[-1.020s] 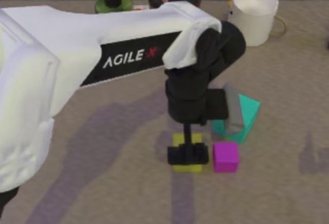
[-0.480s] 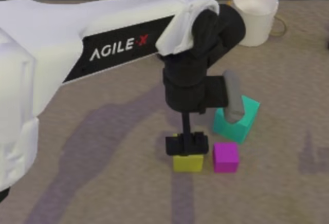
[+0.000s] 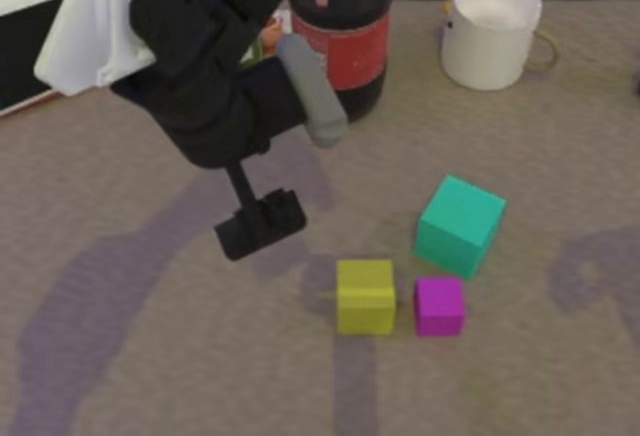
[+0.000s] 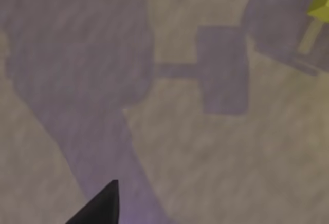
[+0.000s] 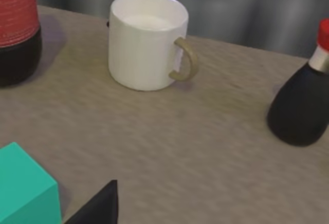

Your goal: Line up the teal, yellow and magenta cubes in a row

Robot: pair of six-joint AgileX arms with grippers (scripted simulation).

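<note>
Three cubes sit on the tabletop [image 3: 120,376]: yellow cube [image 3: 365,296] just beside magenta cube [image 3: 439,306], teal cube [image 3: 459,225] behind them (tilted out of line). Left pincer [image 3: 260,226] hovers left of them, seemingly empty; its jaw gap I cannot tell.

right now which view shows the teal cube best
The top view: the teal cube shows whole there, behind the yellow cube and magenta cube, so its place is clear. The right wrist view catches only one corner of it at the frame's edge. The left wrist view shows none of it.
</note>
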